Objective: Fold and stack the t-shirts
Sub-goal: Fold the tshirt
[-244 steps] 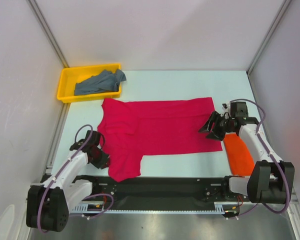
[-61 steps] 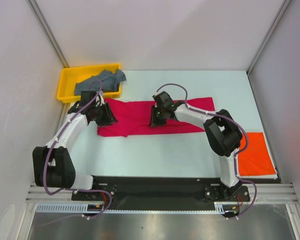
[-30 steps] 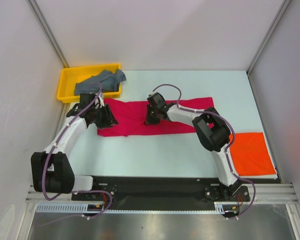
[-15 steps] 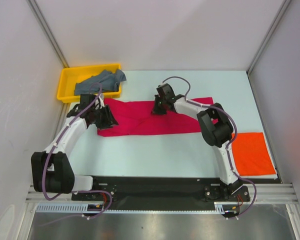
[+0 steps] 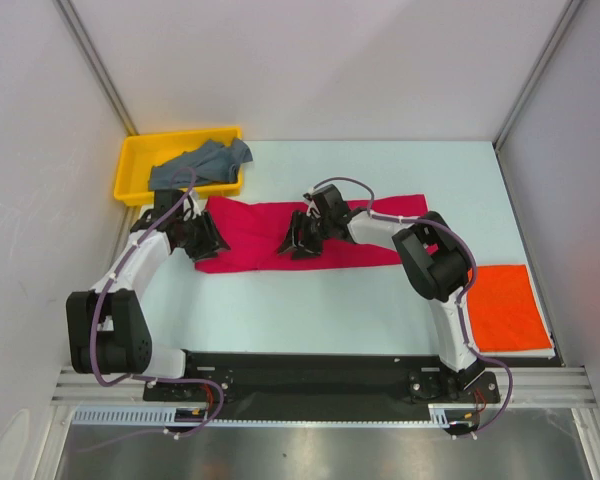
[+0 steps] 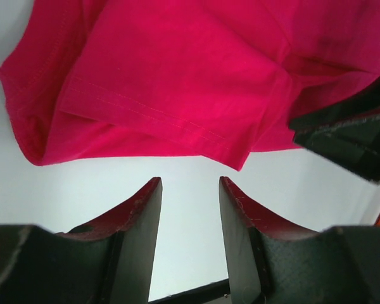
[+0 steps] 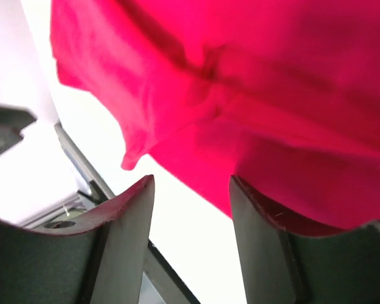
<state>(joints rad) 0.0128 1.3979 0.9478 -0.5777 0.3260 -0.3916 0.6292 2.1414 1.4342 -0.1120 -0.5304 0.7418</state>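
Observation:
The crimson-pink t-shirt (image 5: pixel 250 232) lies folded into a long strip across the middle of the table. My left gripper (image 5: pixel 208 240) sits at its left end, open, with only bare table between the fingers (image 6: pixel 190 187); the shirt's hem (image 6: pixel 177 76) lies just beyond the tips. My right gripper (image 5: pixel 288 243) hovers over the strip's middle, open and holding nothing (image 7: pixel 191 183), the cloth (image 7: pixel 253 95) just past its tips. The orange-red t-shirt (image 5: pixel 500 305) lies folded flat at the near right. The grey-blue t-shirt (image 5: pixel 195 163) is bunched in the tray.
A yellow plastic tray (image 5: pixel 130 165) stands at the far left corner. Grey walls with metal posts close in the table on three sides. A black rail (image 5: pixel 310 372) carrying the arm bases runs along the near edge.
My right gripper has opened and let go of the crimson-pink shirt, shifting a little left and nearer. The left gripper has stayed at the shirt's left end.

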